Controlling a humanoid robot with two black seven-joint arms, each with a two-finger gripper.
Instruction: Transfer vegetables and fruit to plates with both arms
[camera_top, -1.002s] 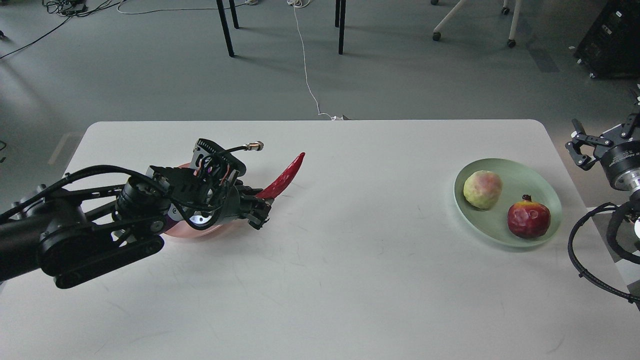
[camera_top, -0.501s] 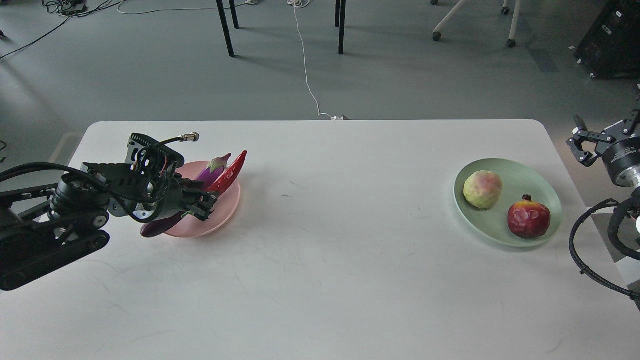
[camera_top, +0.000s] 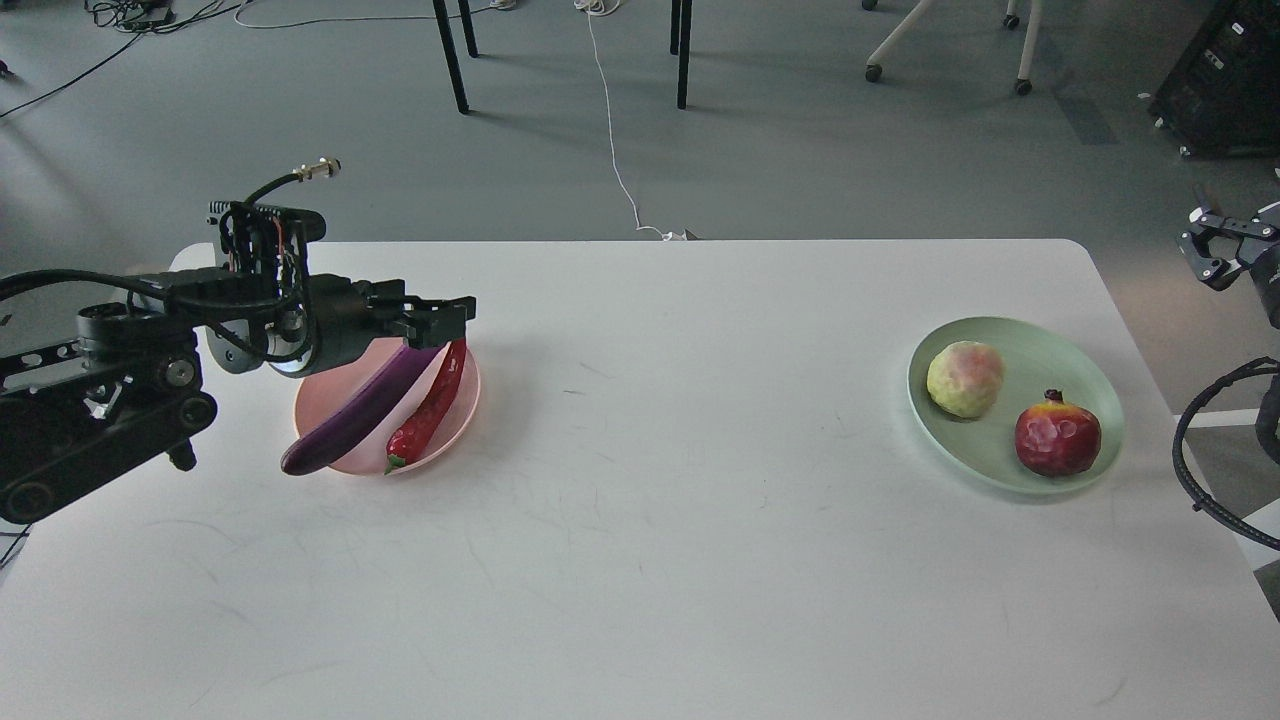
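The purple eggplant (camera_top: 360, 410) and the red chili (camera_top: 430, 408) lie side by side on the pale pink plate (camera_top: 318, 398) at the table's left. The eggplant's dark end hangs over the plate's front rim. My left gripper (camera_top: 464, 312) hovers just above the plate's far side, over the tops of both vegetables, open and empty. The yellow-green fruit (camera_top: 964, 378) and the dark red pomegranate (camera_top: 1057, 435) sit on the mint green plate (camera_top: 1040, 345) at the right. My right gripper (camera_top: 1205, 250) is open and empty, off the table's right edge.
The white table (camera_top: 680, 560) spans the view. My right arm's black cable loop (camera_top: 1200, 480) hangs beside the table's right edge. Chair and table legs (camera_top: 683, 60), a white floor cable (camera_top: 612, 140) and a black cabinet (camera_top: 1225, 80) stand beyond the far edge.
My left gripper carried the chili left to the pink plate, let it go beside the eggplant and rose. My right gripper moved up and to the right, away from the green plate.
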